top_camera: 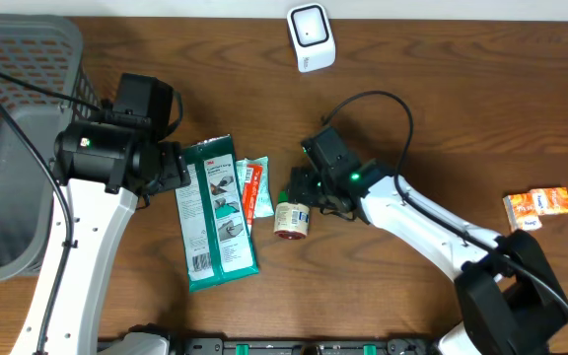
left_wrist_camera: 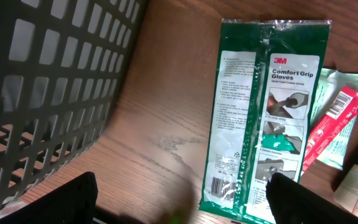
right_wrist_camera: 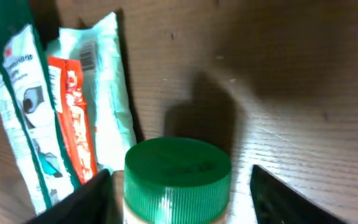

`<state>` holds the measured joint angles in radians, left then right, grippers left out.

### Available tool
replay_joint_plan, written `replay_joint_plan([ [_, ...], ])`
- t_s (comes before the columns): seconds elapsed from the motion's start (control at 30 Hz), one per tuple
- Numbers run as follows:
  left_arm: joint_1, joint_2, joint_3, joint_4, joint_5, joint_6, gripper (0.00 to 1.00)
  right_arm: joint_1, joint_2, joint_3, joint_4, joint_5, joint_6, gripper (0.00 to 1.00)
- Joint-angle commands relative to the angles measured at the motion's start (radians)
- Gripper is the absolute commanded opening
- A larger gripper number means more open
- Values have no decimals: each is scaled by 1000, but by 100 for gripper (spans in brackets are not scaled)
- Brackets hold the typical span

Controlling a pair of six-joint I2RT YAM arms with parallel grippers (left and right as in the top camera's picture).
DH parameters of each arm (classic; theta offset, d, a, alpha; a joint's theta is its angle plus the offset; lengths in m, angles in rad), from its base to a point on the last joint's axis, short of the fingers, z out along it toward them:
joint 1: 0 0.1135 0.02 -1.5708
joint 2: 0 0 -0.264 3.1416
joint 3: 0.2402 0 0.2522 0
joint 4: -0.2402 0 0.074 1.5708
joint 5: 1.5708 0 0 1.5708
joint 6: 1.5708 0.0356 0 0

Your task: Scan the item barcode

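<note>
Right gripper (top_camera: 297, 194) at jar (top_camera: 291, 223); scanner (top_camera: 312, 37) well apart.

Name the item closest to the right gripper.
The green-lidded jar: the right gripper straddles it, while the gloves pack, red packet and orange box lie farther off.

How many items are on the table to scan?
5: glove pack centre-left, red packet and mint packet beside it, green-lidded jar at the right pincer, orange box far right. Basket may hide more.

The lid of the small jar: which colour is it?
Green lid, seen best in the right wrist view.
</note>
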<state>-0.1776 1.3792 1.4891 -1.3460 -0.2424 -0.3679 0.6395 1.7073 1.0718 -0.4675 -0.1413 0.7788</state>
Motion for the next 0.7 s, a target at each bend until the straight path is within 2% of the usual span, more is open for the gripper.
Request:
replay_joint_plan([
  [0.0, 2, 0, 3, -3, -13, 5, 88, -4, -20, 0, -19, 11, 11, 77],
  [0.13, 2, 0, 3, -3, -13, 5, 88, 8, -18, -14, -41, 2, 129, 92],
  [0.27, 2, 0, 3, -3, -13, 5, 88, 29, -18, -51, 33, 3, 144, 90],
  [0.43, 2, 0, 3, -3, -13, 5, 88, 46, -18, -111, 141, 9, 205, 80],
  [0.67, 2, 0, 3, -3, -13, 5, 88, 48, -18, -151, 162, 111, 212, 74],
])
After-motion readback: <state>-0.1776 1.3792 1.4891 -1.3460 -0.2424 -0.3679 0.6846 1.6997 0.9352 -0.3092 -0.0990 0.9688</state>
